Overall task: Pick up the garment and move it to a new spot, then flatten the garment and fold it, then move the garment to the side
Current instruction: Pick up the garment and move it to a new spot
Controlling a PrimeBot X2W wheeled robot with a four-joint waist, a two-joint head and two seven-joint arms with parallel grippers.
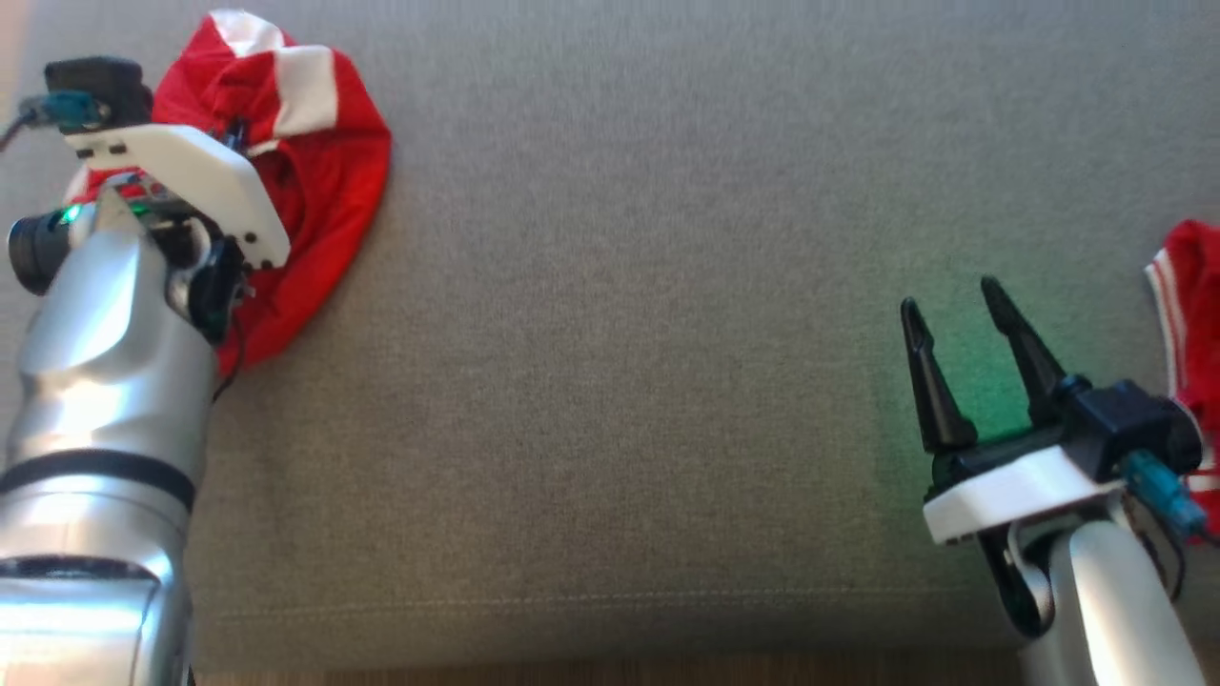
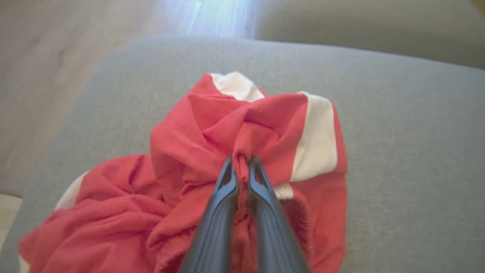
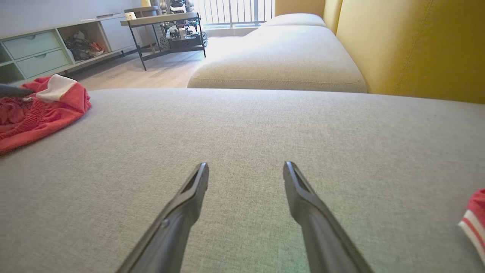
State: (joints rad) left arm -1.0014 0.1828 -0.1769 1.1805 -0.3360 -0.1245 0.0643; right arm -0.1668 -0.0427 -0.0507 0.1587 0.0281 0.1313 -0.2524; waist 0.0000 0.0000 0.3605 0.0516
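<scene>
Red crumpled garment (image 1: 324, 143) at ten o'clock, pinched in left gripper (image 2: 241, 161); right gripper (image 1: 951, 295) gapes at four over woven cushion (image 1: 610, 400).

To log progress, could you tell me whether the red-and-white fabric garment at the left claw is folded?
Not folded: the red-and-white fabric garment lies crumpled on the grey upholstered cushion.

In the head view the white wrist plate (image 1: 191, 181) hides the fingers of the left gripper (image 2: 242, 163) and part of the garment (image 1: 324, 162) (its near-left side). A second red-and-white cloth (image 1: 1187, 324) is cut off by the right edge. In the left wrist view the floor (image 2: 57, 76) is blurred, and the garment runs off the bottom edge.
</scene>
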